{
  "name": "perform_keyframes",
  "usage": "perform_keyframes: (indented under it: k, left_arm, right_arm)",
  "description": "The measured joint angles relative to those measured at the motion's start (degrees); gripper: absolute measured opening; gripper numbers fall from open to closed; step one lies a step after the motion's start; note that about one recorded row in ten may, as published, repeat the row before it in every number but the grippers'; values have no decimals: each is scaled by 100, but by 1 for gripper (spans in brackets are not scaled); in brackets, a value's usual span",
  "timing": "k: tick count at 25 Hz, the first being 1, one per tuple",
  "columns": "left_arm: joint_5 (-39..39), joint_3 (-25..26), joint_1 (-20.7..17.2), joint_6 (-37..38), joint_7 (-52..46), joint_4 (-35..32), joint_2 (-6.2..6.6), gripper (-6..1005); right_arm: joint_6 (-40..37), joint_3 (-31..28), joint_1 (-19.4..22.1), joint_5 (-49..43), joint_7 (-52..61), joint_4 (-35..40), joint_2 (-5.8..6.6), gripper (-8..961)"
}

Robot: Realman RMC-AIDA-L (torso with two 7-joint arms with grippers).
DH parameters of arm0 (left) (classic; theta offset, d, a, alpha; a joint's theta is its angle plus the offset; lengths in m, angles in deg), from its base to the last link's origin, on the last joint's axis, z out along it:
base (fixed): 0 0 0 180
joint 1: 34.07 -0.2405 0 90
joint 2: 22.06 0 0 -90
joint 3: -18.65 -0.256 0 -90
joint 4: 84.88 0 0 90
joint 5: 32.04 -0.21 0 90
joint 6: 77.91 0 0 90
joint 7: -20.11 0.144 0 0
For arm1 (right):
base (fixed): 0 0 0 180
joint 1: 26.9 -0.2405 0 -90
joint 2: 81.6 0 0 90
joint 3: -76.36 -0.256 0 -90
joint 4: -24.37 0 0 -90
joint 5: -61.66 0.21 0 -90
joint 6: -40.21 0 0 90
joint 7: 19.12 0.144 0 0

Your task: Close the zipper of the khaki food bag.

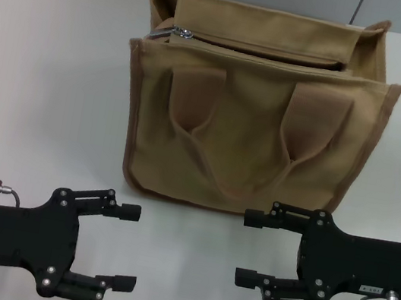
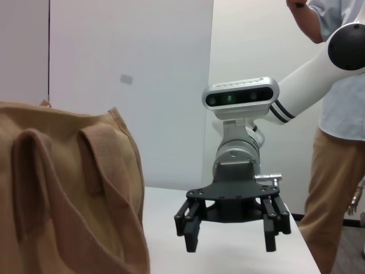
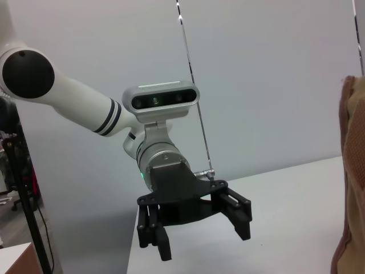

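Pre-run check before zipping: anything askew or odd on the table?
Nothing damaged or spilled. The boxy tan canvas bag stands upright, its khaki zipper open, silver slider at its left end. Left hand and right hand hover open, apart from it.

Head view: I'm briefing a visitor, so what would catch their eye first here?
The khaki food bag stands upright at the table's middle, its zipper slider at the robot's left end. Nearer the robot, the left hand and right hand lie open, facing each other.
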Motion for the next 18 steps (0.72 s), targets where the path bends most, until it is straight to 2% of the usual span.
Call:
perform_keyframes:
  k: [9,12,14,18]
  left_arm:
    - [-3,226,1,-3,30,0,-24,833]
    - [-1,470,-7,-17,52,0,-51,833]
    - [2,876,-45,-51,63,10,-107,833]
    - [7,2139,-139,-143,94,59,-243,832]
  right_arm:
    - [123,0,-9,33,-16,-136,-8,779]
    - [138,-6,-19,45,-80,-202,-9,779]
    - [138,-39,-30,50,-172,-278,-9,779]
    - [141,-52,-86,160,-385,-523,-9,779]
